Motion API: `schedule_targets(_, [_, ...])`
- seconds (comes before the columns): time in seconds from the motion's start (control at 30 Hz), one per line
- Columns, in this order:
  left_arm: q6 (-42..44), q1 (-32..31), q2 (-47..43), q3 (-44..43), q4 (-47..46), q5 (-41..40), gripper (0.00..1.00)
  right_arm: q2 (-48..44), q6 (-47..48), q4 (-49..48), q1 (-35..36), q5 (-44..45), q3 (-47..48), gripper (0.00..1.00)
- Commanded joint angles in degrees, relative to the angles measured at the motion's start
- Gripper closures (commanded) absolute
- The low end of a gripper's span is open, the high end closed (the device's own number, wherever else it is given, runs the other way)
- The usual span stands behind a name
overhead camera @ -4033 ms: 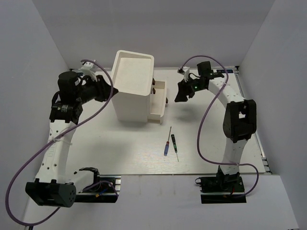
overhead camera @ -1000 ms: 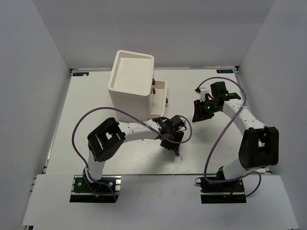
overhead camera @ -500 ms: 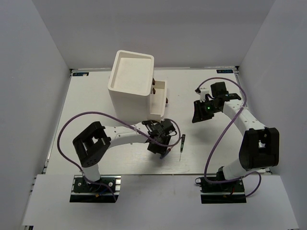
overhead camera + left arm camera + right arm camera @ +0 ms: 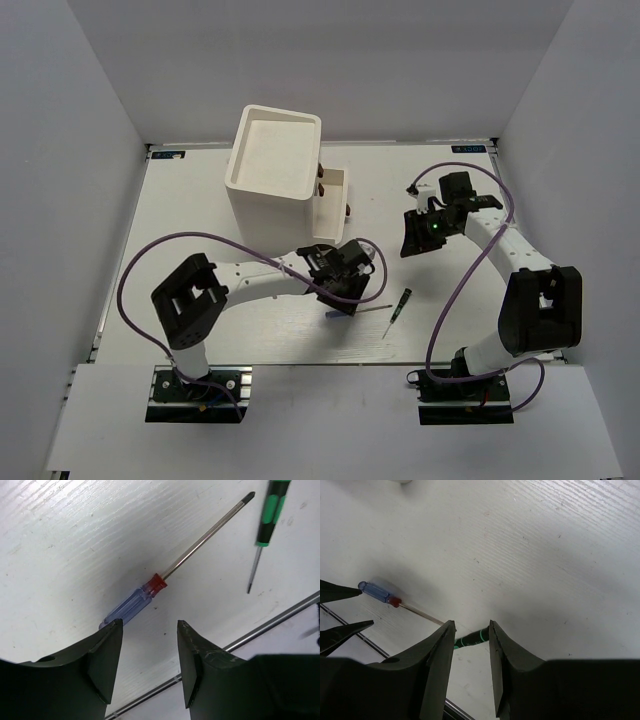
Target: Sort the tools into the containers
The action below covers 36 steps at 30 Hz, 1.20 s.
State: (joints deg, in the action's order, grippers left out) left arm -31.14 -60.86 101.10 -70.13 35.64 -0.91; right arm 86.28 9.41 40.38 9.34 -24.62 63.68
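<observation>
Top external view: nearest me, close to the table's near edge and about midway along it, the left gripper hangs low over the blue screwdriver. On its wrist camera I see the jaws parted with bare table between them, holding nothing. The butt of the blue handle lies just off one fingertip, and I cannot tell whether they touch. Its shaft points away from the jaws. Just to the right lies the black screwdriver, green-banded, flat on the table and apart from the blue one. Farther back, right of centre, the right gripper hovers above the table, jaws parted and empty. Toward the far edge, left of centre, stands the cabinet, with one drawer pulled out on its right side.
</observation>
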Motion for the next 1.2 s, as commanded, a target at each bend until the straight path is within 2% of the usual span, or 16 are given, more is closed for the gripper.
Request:
schedule_targets(0.0, [5.46,-0.14,0.76,-0.81,-0.75,0.12,0.42,-1.91,0.17,-0.04,-0.2,-1.13,-0.66,0.6])
schedule_targets(0.47, [21.55,1.97,7.79,-4.23,1.63,-3.84,0.42,-2.17,0.43,0.84,-0.12,-0.69,-0.4,0.6])
schedule_targets(0.57, [22.26,1.97,8.32,-3.18,1.63,-3.84,0.52,-2.08,0.44,1.02,-0.2,-0.6,-0.31,0.6])
schedule_targets(0.6, [22.26,1.97,8.32,-3.17,1.63,-3.84,0.6,-2.08,0.43,0.93,-0.55,-0.43,-0.22,0.6])
schedule_targets(0.7, [22.26,1.97,7.8,-1.94,1.63,-3.84,0.77,-1.99,0.43,1.02,-0.47,-0.34,-0.13,0.6])
schedule_targets(0.87, [19.19,2.5,5.69,-7.99,5.48,-6.91,0.88,-2.17,1.75,2.07,-0.64,2.72,1.01,0.6])
schedule_targets(0.9, [18.49,2.5,5.17,-12.27,6.54,-8.48,0.91,-2.26,2.01,2.16,-0.64,3.35,0.92,0.62])
schedule_targets(0.97, [17.25,3.02,4.37,-17.12,8.83,-9.98,0.95,-3.04,2.8,2.25,-0.99,4.84,1.01,0.77])
schedule_targets(1.03, [16.72,3.03,4.37,-25.82,11.02,-13.58,1.0,-3.22,3.25,1.99,-1.52,5.11,0.92,0.95])
schedule_targets(1.07, [16.11,3.03,5.85,-28.81,13.56,-15.42,1.0,-3.83,3.07,1.98,-1.61,5.28,0.57,1.0])
schedule_targets(1.1, [15.24,3.72,6.73,-34.49,14.89,-19.18,1.0,-4.1,3.33,1.9,-1.96,5.2,0.57,1.0])
schedule_targets(1.17, [14.53,5.39,8.67,-39.36,17.78,-24.2,1.0,-4.27,3.33,1.63,-2.05,4.67,0.13,1.0])
